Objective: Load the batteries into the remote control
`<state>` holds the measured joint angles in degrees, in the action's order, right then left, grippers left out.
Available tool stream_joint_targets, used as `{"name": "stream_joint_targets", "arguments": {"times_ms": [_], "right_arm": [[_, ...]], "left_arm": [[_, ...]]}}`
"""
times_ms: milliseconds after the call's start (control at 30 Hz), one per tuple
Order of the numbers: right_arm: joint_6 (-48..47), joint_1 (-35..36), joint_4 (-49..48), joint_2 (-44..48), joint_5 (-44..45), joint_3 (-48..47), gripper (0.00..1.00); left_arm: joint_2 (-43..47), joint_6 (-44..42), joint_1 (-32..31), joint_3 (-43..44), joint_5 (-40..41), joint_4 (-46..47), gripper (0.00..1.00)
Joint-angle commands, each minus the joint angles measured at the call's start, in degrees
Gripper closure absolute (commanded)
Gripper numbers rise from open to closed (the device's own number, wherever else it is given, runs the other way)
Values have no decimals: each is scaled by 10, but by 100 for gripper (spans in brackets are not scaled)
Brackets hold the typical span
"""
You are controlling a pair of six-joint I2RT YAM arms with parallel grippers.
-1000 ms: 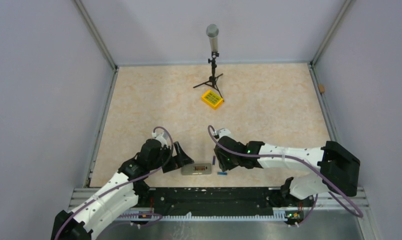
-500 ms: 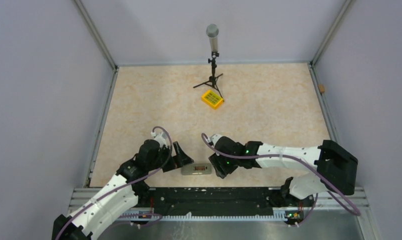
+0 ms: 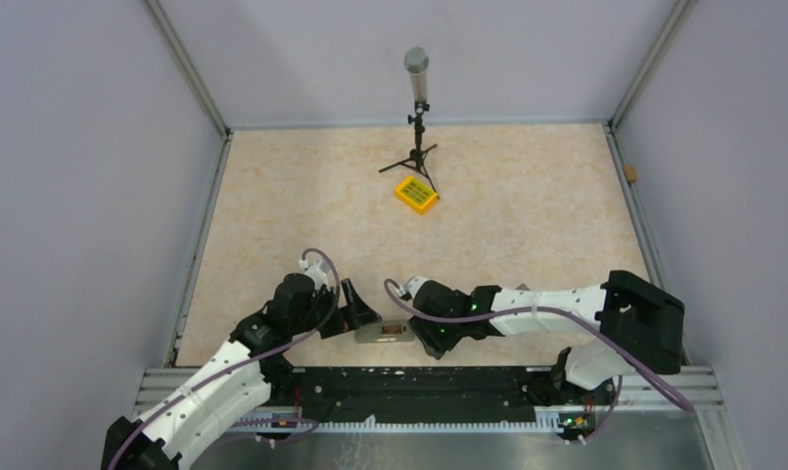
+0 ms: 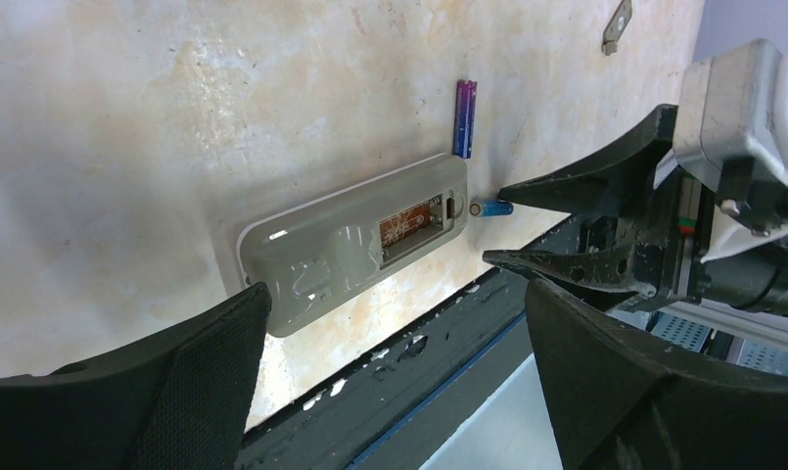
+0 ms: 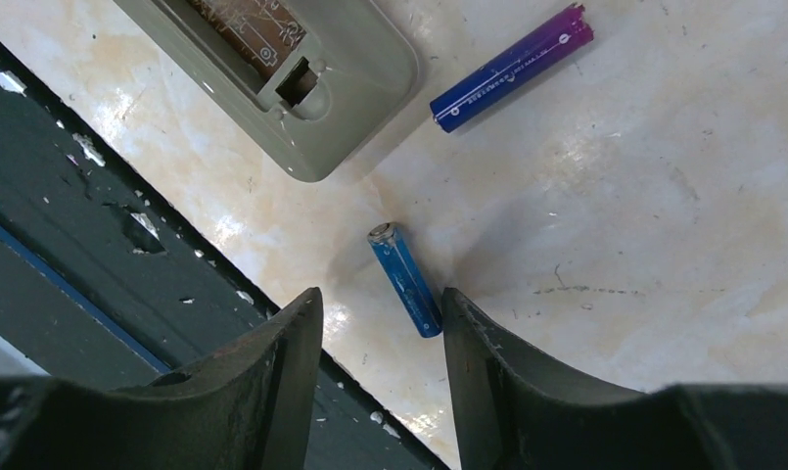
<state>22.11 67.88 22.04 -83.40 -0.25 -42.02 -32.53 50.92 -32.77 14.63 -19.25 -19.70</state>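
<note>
The remote control (image 3: 385, 333) lies back-up near the table's front edge, its battery bay (image 4: 409, 223) uncovered. Two batteries lie on the table off its right end: a blue one (image 5: 405, 279) and a blue-and-purple one (image 5: 512, 67), also seen in the left wrist view as the blue battery (image 4: 491, 208) and the purple one (image 4: 464, 105). My right gripper (image 5: 380, 299) is open low over the blue battery, whose near end lies between the tips close to one finger (image 5: 468, 333). Beside the remote's left end, my left gripper (image 4: 394, 294) stands wide open and holds nothing.
A yellow box with green keys (image 3: 416, 194) and a small tripod stand (image 3: 417, 108) sit at the back of the table. The black base rail (image 3: 419, 382) runs just in front of the remote. Walls close in the left, right and far sides.
My right gripper has moved toward the front edge, from beside the batteries to over the blue one at the remote's right end. The left arm has stayed put.
</note>
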Motion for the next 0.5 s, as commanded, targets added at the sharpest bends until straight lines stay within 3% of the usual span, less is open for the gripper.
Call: {"name": "stream_joint_targets", "arguments": {"times_ms": [0, 200, 467], "right_arm": [[10, 26, 15, -21, 32, -2, 55], [22, 43, 37, -32, 69, -3, 60], [28, 53, 41, -58, 85, -5, 88]], "left_arm": [[-11, 1, -1, -8, -7, 33, 1], [1, 2, -1, -9, 14, 9, 1], [2, 5, -1, -12, 20, 3, 1]]}}
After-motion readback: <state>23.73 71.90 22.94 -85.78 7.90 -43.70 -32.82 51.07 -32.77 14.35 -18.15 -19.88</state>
